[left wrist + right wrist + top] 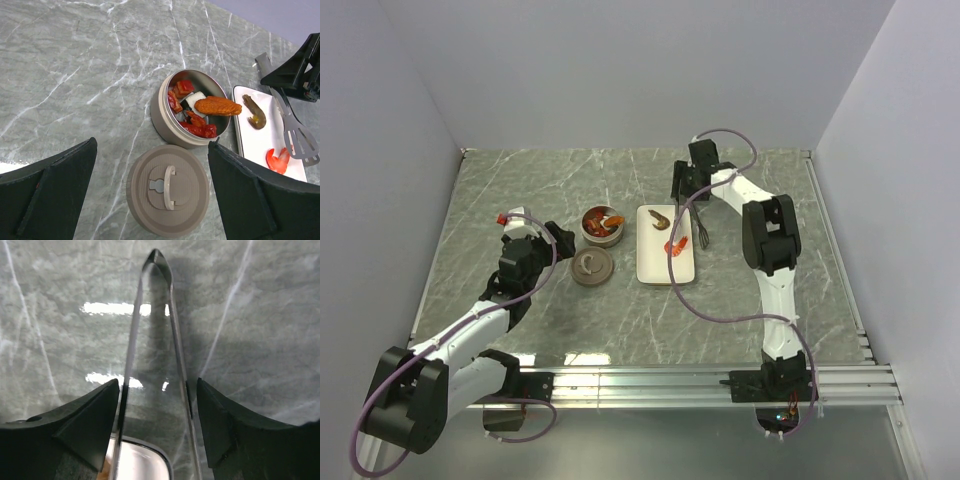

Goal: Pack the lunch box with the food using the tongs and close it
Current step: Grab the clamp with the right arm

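Right gripper point(157, 385) is closing on both slim arms of the long dark metal tongs point(157, 261), tips cut off below; a white rectangular plate point(140, 462) barely shows. Left gripper point(152, 144) hangs spread wide, empty, above the flat round brown lid point(167, 197). Beside it, the round silvery tin point(162, 122) holds red and orange food point(217, 106), rim in full view.

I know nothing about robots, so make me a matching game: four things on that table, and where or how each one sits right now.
Things:
1. lid
2. shrimp
3. tongs
4. lunch box

Places or states:
A. lying on the white plate
B. between the fingers of the right gripper
C. flat on the table, handle up
D. open, with red pieces inside

Pairs: 1-C, 2-A, 3-B, 4-D
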Controlling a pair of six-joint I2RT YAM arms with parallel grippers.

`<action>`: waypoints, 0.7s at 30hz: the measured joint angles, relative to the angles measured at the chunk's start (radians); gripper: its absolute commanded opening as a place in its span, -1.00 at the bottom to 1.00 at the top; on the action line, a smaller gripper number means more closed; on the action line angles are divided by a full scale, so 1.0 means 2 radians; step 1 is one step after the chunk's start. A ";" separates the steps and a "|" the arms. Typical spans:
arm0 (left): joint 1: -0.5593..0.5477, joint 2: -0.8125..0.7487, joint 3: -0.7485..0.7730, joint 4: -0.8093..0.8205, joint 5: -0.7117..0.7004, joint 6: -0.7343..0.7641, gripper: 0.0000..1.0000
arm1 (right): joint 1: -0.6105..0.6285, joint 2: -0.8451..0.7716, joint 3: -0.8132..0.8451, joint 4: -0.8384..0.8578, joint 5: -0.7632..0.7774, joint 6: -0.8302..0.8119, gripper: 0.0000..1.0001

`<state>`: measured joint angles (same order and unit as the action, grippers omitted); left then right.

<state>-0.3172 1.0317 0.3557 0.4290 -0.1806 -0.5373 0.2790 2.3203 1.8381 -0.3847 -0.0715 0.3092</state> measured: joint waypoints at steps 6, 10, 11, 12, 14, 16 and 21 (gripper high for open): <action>0.000 0.000 0.000 0.000 0.000 0.000 0.99 | 0.003 0.011 0.024 -0.019 -0.004 -0.006 -0.15; 0.000 0.000 0.000 0.000 0.000 0.000 0.99 | 0.006 0.011 0.024 -0.020 0.001 -0.007 -0.22; 0.000 0.000 0.000 0.000 0.000 0.000 0.99 | 0.006 0.011 0.023 -0.018 0.003 -0.007 -0.22; 0.000 0.000 0.000 0.000 0.000 0.000 0.99 | 0.007 0.009 0.019 -0.013 0.007 -0.007 -0.22; 0.000 0.000 0.000 0.000 0.000 0.000 0.99 | 0.008 0.002 0.007 -0.003 0.020 -0.008 -0.22; 0.000 0.000 0.000 0.000 0.000 0.000 0.99 | 0.009 -0.014 -0.011 0.003 0.033 -0.008 -0.22; 0.000 0.000 0.000 0.000 0.000 0.000 0.99 | 0.010 -0.089 -0.080 0.041 0.066 -0.010 -0.23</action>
<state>-0.3172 1.0317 0.3557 0.4290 -0.1810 -0.5377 0.2981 2.1429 1.6787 -0.3031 0.0601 0.2882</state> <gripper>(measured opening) 0.995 0.393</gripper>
